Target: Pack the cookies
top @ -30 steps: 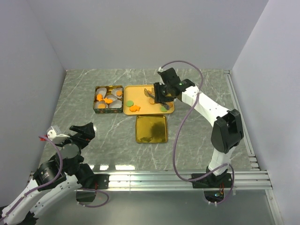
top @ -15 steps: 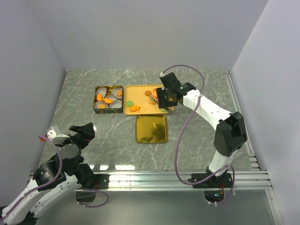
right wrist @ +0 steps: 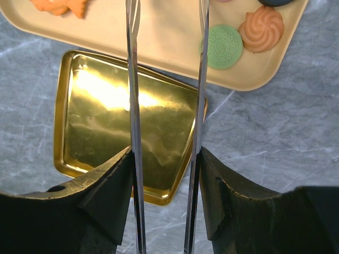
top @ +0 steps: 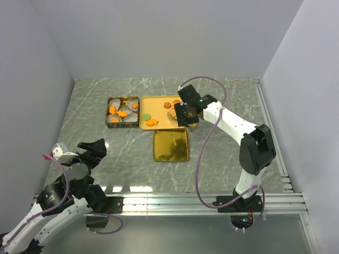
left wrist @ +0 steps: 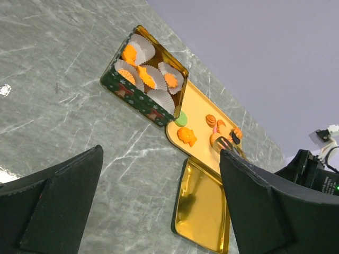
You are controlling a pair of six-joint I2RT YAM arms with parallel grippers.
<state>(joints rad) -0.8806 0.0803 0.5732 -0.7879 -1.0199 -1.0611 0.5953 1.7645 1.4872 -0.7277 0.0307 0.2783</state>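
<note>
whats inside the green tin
White paper cups fill the green tin, and several hold orange cookies. The tin's floor under the cups is covered, so anything beneath them cannot be seen.

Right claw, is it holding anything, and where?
Cannot be told. The right claw carries two thin metal blades with an empty gap between them, but their tips run out of the wrist view.
</note>
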